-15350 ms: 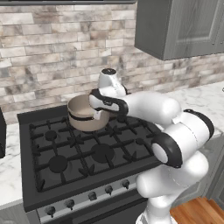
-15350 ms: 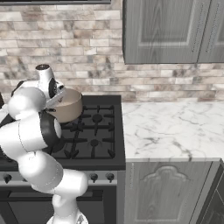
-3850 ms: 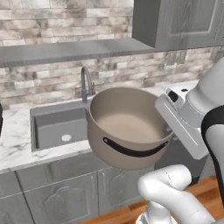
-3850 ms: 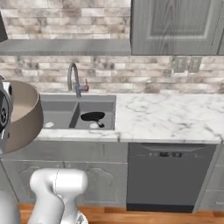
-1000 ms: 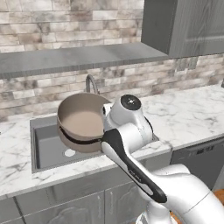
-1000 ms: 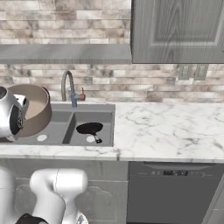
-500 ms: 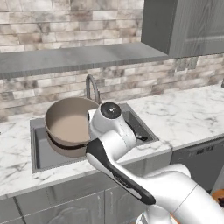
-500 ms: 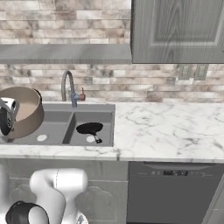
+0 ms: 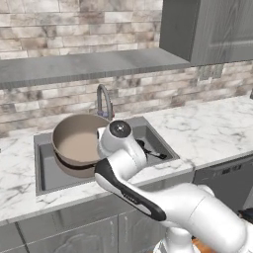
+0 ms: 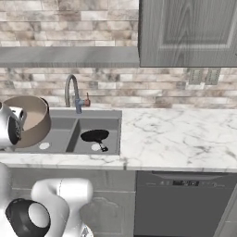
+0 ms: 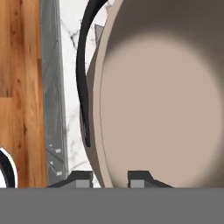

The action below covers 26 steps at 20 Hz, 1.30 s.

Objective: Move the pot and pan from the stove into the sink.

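**Pot hangs over the left basin**

The jaws [image 11: 107, 179] are clamped on the pot's rim, one fingertip outside the wall, the other inside, with the beige bowl spreading away ahead of them. The pot [image 9: 79, 143] has barely moved in the last second: it hangs low over the left basin, tilted, its dark handle [image 11: 83, 74] just beside the outer fingertip. The pan [image 10: 96, 136] already lies in the right basin, on the far side of the divider from the jaws. The sink [image 10: 60, 143] is right below the pot, so only the set-down and release look left. The faucet [image 9: 104, 101] stands behind the pot.
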Available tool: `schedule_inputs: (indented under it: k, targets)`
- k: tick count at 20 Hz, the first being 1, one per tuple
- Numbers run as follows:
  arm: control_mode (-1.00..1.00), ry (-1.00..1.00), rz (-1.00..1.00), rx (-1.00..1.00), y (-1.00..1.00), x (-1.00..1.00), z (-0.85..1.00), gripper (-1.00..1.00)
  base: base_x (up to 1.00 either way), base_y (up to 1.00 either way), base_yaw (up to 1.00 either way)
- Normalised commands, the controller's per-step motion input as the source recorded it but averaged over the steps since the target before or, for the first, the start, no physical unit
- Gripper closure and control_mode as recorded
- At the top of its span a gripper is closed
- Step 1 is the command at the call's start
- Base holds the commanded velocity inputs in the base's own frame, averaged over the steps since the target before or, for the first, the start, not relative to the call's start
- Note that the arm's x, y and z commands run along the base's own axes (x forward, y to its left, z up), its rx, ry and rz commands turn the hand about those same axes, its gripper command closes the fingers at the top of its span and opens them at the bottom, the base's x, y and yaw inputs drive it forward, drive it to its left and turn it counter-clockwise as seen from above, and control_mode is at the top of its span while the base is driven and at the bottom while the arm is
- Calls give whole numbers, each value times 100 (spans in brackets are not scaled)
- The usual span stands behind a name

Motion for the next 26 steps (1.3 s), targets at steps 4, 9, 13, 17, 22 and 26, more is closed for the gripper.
schedule_inputs:
  k: [4, 9, 13, 17, 22, 26]
  targets:
    - [-100, -2, -3, 0, 11, 56, -35, 100, 0, 0, 0]
    - [-100, -3, -6, 0, 20, 54, -34, 100, 0, 0, 0]
    - [-100, -2, -8, 0, 31, 49, -32, 100, 0, 0, 0]
    - [-100, 0, -8, 0, 29, 41, -26, 100, 0, 0, 0]
    - [-100, 0, -6, 0, 20, 25, -14, 100, 0, 0, 0]
    - [-100, 0, 0, 0, 3, 4, -2, 100, 0, 0, 0]
